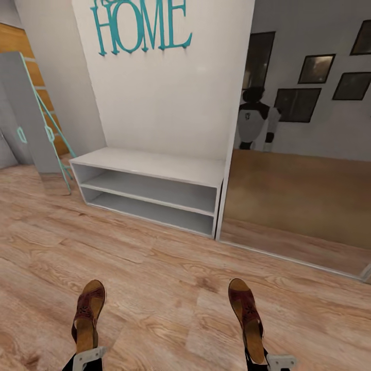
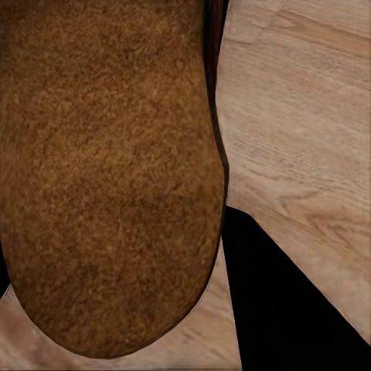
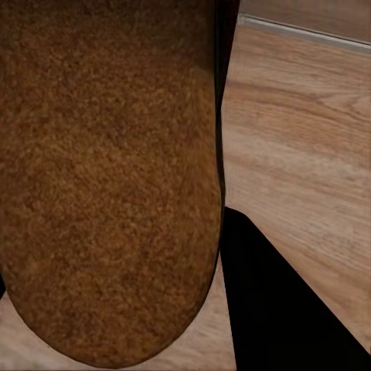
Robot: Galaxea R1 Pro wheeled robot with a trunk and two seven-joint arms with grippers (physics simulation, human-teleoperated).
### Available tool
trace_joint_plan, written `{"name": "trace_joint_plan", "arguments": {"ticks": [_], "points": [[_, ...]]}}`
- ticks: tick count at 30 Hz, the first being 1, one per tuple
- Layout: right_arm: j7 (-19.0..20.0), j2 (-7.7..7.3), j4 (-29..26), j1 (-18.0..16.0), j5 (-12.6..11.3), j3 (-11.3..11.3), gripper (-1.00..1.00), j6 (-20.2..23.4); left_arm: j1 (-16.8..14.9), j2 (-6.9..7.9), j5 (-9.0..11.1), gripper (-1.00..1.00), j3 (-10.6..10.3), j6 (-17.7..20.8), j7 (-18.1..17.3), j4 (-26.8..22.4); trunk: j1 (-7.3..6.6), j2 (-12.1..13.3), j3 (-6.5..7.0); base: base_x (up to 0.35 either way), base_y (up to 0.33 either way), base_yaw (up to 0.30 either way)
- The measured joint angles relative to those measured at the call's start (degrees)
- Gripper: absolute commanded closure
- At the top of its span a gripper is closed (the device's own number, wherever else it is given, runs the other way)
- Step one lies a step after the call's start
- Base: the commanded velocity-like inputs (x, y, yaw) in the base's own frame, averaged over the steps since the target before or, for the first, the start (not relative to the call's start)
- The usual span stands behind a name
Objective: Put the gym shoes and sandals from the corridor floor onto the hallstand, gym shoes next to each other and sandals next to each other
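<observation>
Two brown sandals hang low in the head view, the left sandal (image 1: 88,315) at lower left, the right sandal (image 1: 247,315) at lower right, each long axis running up the frame, rounded toes toward the rack (image 1: 149,188). Patterned dark-red straps cross tan insoles; up close, the wrist views show fuzzy, suede-like brown soles with rounded ends (image 2: 108,178) (image 3: 108,178). The left gripper (image 1: 86,358) clamps one heel, the right gripper (image 1: 268,360) the other. The rack is a smooth light-grey box with two open shelves, mid-frame. Grainy, knotty wood floor (image 1: 170,278) spreads below; teal "HOME" lettering (image 1: 141,26) sits upper centre.
</observation>
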Motion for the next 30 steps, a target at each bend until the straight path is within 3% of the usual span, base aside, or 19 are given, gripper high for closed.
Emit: {"name": "trace_joint_plan", "arguments": {"ticks": [14, 30], "points": [[0.0, 0.0, 0.01, 0.0, -0.02, 0.0, 1.0, -0.01, 0.0, 0.0, 0.11, 1.0, 0.1, -0.08, 0.0, -0.01, -0.01, 0.0, 0.0, 0.112, 0.084, 0.275], [0.0, 0.0, 0.0, 0.0, -0.01, 0.0, 1.0, 0.0, 0.0, 0.0, 0.1, 1.0, 0.01, -0.08, 0.0, -0.08, 0.0, 0.0, 0.0, 0.007, 0.006, 0.275]]}}
